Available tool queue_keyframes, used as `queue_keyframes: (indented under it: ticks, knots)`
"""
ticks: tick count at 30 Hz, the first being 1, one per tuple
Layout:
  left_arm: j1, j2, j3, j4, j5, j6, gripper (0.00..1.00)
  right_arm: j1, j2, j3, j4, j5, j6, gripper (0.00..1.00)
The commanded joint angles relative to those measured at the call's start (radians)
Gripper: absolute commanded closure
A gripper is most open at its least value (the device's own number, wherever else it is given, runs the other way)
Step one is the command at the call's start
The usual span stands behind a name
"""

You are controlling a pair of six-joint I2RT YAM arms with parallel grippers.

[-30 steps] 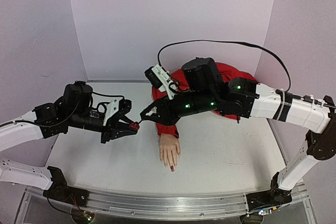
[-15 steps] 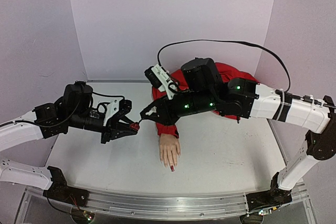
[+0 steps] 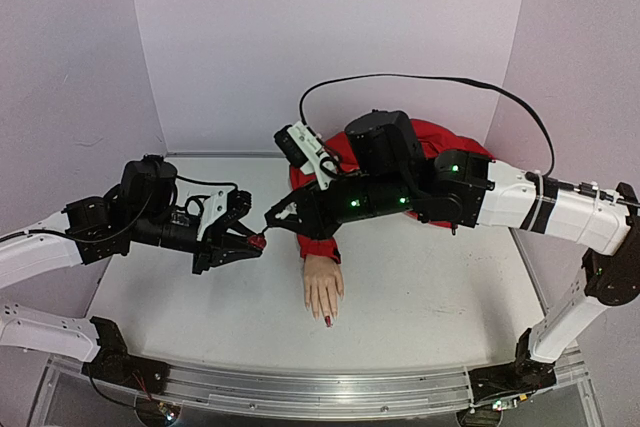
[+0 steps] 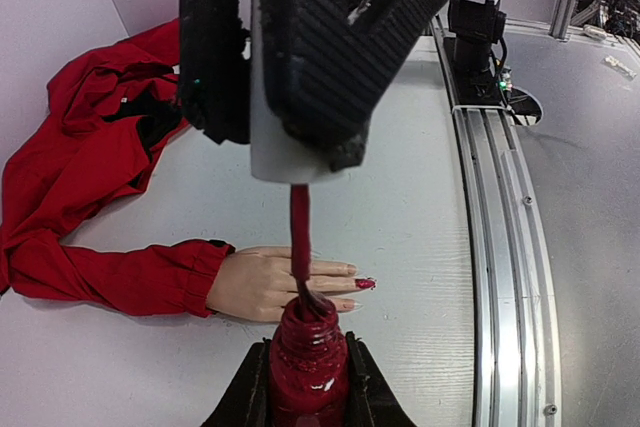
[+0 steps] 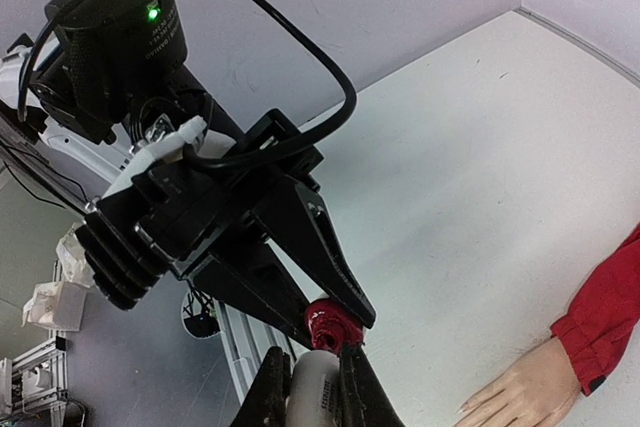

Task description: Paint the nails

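Glossy polish bottle (image 4: 308,359), matt table (image 4: 420,202)

The flat white table (image 3: 440,287) carried a pale, flesh-coloured mannequin hand (image 3: 323,290) lying palm down near its middle, one of its nails (image 3: 327,321) dark red. Its red fabric sleeve (image 4: 120,277) ran back into a crumpled red garment (image 3: 445,137) heaped by the rear wall. A ribbed aluminium rail (image 3: 330,394) bordered the near edge.

From my end only 1 thing has moved in the last second. The right gripper (image 3: 270,217), pinching the white cap (image 5: 315,397), has crept a hair toward 9 o'clock in the top view, which brings it marginally closer over the polish bottle (image 3: 257,241). The white wrist camera (image 3: 303,150) above it has slid the same slight amount, toward 10 o'clock.
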Motion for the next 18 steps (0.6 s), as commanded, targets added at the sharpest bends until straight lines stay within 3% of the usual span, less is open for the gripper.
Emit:
queue_keyframes:
  ticks: [1, 18]
  knots:
    - [-0.008, -0.011, 0.007, 0.019, -0.005, 0.011, 1.0, 0.01, -0.036, -0.003, 0.034, 0.019, -0.003, 1.0]
    - [-0.01, -0.015, 0.007, 0.017, -0.006, 0.011, 1.0, 0.013, -0.001, 0.005, 0.007, 0.004, 0.003, 1.0]
